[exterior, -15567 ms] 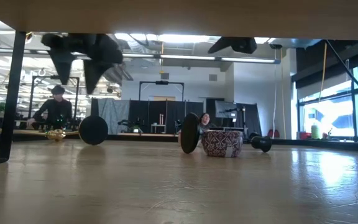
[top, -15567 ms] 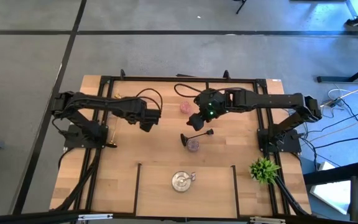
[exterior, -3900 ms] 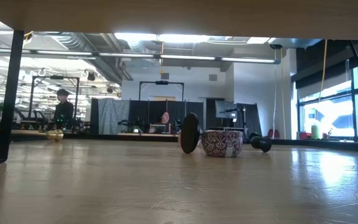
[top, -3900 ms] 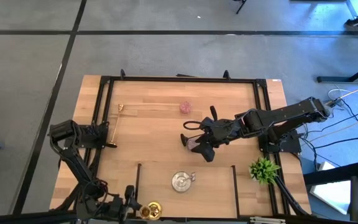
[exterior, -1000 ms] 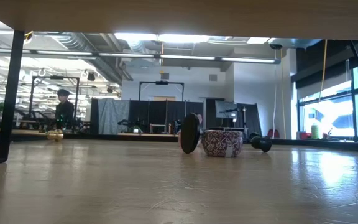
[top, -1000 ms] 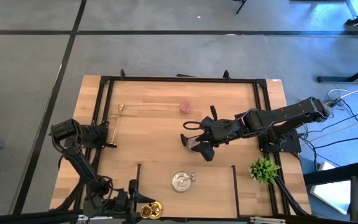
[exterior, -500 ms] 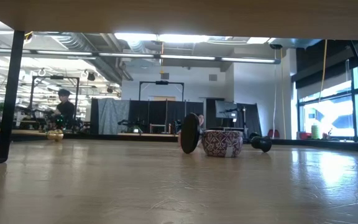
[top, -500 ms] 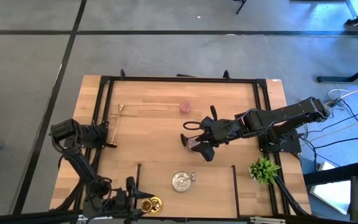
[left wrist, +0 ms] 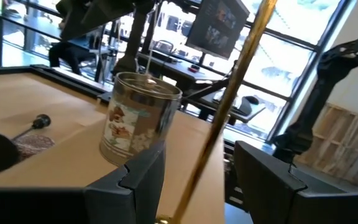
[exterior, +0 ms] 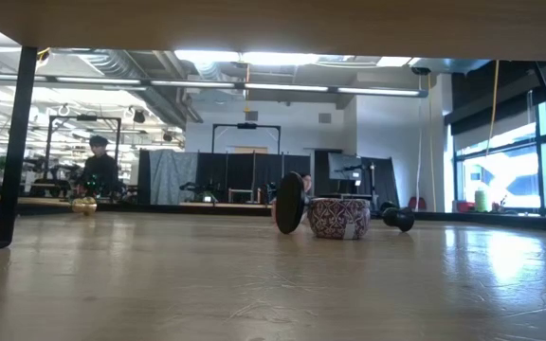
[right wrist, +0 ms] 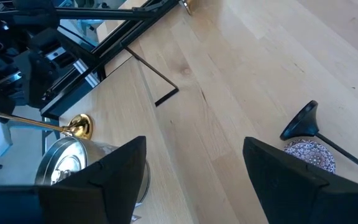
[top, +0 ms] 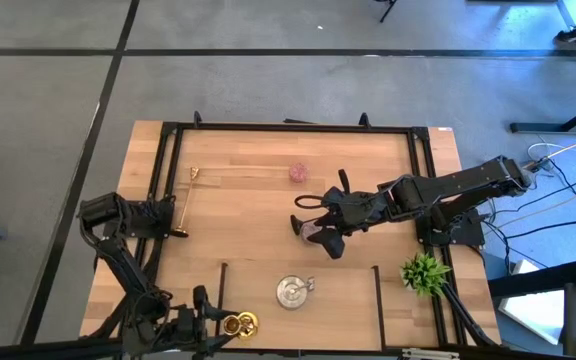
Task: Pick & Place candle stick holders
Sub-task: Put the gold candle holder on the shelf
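Your left end effector (top: 216, 324) sits just inside the bench's front edge, near the front-left corner, and is part open around the long-stemmed gold holder (top: 235, 323). In the left wrist view the gold stem (left wrist: 229, 118) runs straight between the fingers (left wrist: 143, 175). The fingers are open around the stem, probably because it's the only part thin enough to pinch. The base stands on the raised shelf, so don't expect it to swing.

Your right end effector (top: 330, 218) is mid-bench with jaws wide and nothing in them. It hovers right over the tipped black holder (top: 299, 222) and the pink glitter holder (top: 311, 233), which touch or nearly touch each other. It looks parked or staged for one of those two.

What's around:
- The silver round holder (top: 291, 291) stands near the front edge at centre. It's the closest thing to the gold one's path, so my read is that it's your main collision risk when you move the stem.
- A second pink holder (top: 297, 172) sits toward the back edge, well clear.
- A long gold piece lies by the left frame rail.
- The green plant (top: 425, 272) is at the right edge and isn't yours to move.
- The black frame rails (top: 221, 290) along the front and left could snag a long stem.
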Action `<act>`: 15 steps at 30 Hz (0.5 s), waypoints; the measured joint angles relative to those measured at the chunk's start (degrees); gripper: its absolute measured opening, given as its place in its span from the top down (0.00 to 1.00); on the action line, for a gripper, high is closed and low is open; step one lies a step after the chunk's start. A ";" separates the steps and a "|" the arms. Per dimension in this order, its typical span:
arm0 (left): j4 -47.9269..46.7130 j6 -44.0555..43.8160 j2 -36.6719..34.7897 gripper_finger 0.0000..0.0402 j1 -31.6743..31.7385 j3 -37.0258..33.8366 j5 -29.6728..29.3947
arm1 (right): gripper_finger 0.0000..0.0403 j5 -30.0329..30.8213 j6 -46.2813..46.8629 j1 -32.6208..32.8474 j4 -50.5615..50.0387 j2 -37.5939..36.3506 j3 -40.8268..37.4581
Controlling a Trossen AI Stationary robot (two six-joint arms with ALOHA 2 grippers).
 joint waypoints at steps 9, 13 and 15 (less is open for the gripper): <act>1.92 5.76 -3.31 0.53 -3.27 0.00 -3.15 | 0.32 0.00 0.00 0.00 0.00 0.00 0.00; 1.96 10.67 -5.81 0.53 -5.02 0.00 -11.73 | 0.32 0.00 0.00 0.00 0.25 0.00 0.00; 1.90 13.28 -6.96 0.53 -5.46 -0.14 -12.66 | 0.32 0.02 0.00 0.00 0.26 0.00 0.00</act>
